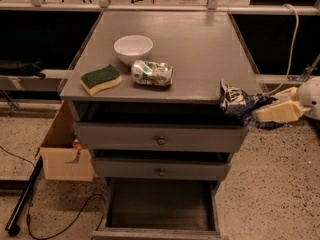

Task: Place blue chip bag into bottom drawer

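The blue chip bag (239, 102) is dark, shiny and wrinkled, with white lettering. It hangs at the front right corner of the grey cabinet top (200, 49), partly past the edge. My gripper (264, 113) reaches in from the right with cream fingers (276, 111) shut on the bag's right end. The bottom drawer (159, 210) is pulled open below, showing a dark interior. It lies down and to the left of the bag.
A white bowl (133, 48), a green sponge (101, 79) and a green-and-white packet (152, 73) sit on the cabinet top's left half. Two knobbed drawers (160, 140) stand slightly open. A cardboard box (64, 154), a black pole and a cable lie at the left.
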`<state>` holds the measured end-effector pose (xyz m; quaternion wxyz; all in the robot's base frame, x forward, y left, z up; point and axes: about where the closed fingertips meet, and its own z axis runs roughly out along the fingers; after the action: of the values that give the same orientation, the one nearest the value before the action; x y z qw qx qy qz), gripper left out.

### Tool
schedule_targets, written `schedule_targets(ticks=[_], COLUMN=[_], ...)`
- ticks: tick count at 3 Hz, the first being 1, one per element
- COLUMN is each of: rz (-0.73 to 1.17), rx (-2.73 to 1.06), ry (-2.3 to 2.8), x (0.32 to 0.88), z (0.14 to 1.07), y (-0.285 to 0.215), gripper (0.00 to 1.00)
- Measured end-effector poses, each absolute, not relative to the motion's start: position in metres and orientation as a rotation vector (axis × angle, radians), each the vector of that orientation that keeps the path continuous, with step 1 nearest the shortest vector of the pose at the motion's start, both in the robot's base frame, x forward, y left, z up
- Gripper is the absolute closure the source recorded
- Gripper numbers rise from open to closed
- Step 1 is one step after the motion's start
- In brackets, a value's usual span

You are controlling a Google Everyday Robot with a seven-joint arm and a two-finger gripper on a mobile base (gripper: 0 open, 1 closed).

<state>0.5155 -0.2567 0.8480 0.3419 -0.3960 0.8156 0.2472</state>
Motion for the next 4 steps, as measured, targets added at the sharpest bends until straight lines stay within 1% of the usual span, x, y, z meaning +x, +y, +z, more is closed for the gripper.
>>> schedule_targets(ticks=[1,2,4], rz=[0.746,0.746,0.808], rx=[-1.043,-1.042,-0.853], ry=[2.119,2.119,2.099], x=[0.465,0.465,0.456], z=[0.806,0.806,0.747], y=[-0.25,-0.25,-0.241], gripper=[1.0,1.0,1.0])
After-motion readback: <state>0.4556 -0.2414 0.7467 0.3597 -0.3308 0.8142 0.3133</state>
